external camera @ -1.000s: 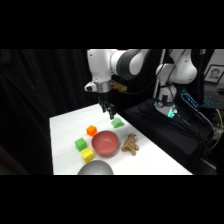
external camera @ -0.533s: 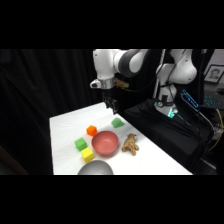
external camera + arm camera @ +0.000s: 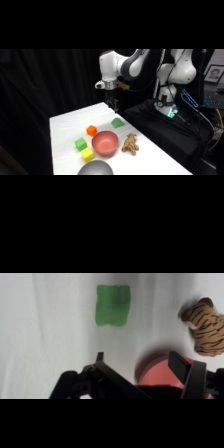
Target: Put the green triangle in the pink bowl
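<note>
One white arm reaches out from its base at the upper right of the side view, its gripper (image 3: 114, 104) hanging above the far part of the white table (image 3: 65, 130), clear of everything on it. In the wrist view the two fingers stand well apart with nothing between them: one fingertip (image 3: 100, 356) shows over bare table, the other over the rim of the pink bowl (image 3: 160, 371).

One green triangle (image 3: 117, 122) lies flat on the table, just beyond the pink bowl (image 3: 105, 143) and apart from it; the gripper hangs above and a little behind it. From the wrist it shows as a green patch (image 3: 113, 305) ahead of the open fingers, untouched.

Counting the rest: two bowls, the pink one and a grey bowl (image 3: 95, 169) at the near edge; three cubes to the pink bowl's left, namely one orange cube (image 3: 91, 130), one lime-green cube (image 3: 80, 145) and one yellow cube (image 3: 88, 154); and one striped tiger toy (image 3: 130, 144) lying just right of the pink bowl.
</note>
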